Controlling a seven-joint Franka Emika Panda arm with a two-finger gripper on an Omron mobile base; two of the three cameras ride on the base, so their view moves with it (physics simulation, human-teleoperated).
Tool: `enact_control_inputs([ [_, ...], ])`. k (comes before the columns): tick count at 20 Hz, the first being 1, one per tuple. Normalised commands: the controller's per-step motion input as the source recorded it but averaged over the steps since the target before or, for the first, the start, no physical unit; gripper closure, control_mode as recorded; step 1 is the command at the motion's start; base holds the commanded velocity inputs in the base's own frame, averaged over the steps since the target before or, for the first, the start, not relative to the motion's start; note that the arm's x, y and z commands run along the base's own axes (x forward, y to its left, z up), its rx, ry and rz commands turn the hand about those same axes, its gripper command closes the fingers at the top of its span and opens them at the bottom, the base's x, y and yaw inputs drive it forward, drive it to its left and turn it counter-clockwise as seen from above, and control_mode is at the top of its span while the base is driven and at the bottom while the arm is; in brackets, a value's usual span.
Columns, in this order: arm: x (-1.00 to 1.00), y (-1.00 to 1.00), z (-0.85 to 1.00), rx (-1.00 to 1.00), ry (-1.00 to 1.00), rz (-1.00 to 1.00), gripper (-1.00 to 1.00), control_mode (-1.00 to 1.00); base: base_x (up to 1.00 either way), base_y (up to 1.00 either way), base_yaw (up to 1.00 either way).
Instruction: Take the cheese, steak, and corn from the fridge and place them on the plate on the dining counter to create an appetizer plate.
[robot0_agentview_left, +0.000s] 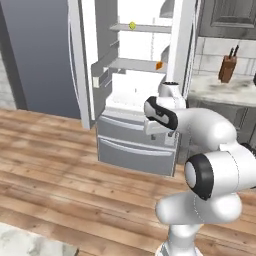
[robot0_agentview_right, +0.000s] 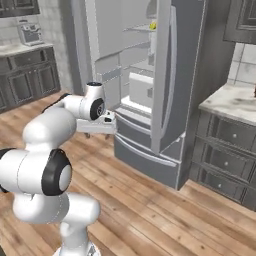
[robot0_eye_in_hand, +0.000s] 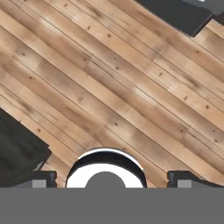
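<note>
The fridge (robot0_agentview_left: 135, 145) stands open, its thick door (robot0_agentview_left: 80, 65) swung out to the left. The yellow corn (robot0_agentview_left: 132, 25) lies on an upper shelf and also shows in the right base view (robot0_agentview_right: 153, 25). On the shelf below, near the right wall, sits the orange cheese (robot0_agentview_left: 159, 65). The steak, the plate and the dining counter are out of view. My gripper (robot0_agentview_left: 162, 136) (robot0_agentview_right: 100, 135) hangs in front of the fridge's lower drawers, pointing down at the wooden floor. In the hand view its fingertips (robot0_eye_in_hand: 41, 179) stand wide apart, so the gripper (robot0_eye_in_hand: 114, 179) is open and empty.
A marble top on dark cabinets (robot0_agentview_left: 220, 87) (robot0_agentview_right: 230, 102) adjoins the fridge on the right and carries a knife block (robot0_agentview_left: 227, 67). More dark cabinets (robot0_agentview_right: 25, 80) line the far left wall. A marble corner (robot0_agentview_left: 30, 245) shows at the lower left. Wooden floor (robot0_eye_in_hand: 113, 87) lies between.
</note>
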Motion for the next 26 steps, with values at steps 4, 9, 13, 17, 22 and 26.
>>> enact_control_inputs([
  [4,0.00,0.00,0.00,0.00,0.00,0.00,-1.00,1.00,1.00,-0.06,0.00],
  [9,0.00,0.00,0.00,0.00,0.00,0.00,-1.00,1.00,1.00,0.30,-0.06],
  [13,0.00,0.00,0.00,0.00,0.00,0.00,-1.00,1.00,0.99,0.28,-0.11],
  [17,0.00,0.00,0.00,0.00,0.00,0.00,-1.00,1.00,0.83,0.04,-0.20],
  [22,0.00,0.00,0.00,0.00,0.00,0.00,-1.00,1.00,0.75,0.07,-0.26],
  [26,0.00,0.00,0.00,0.00,0.00,0.00,-1.00,1.00,0.73,0.61,-0.32],
])
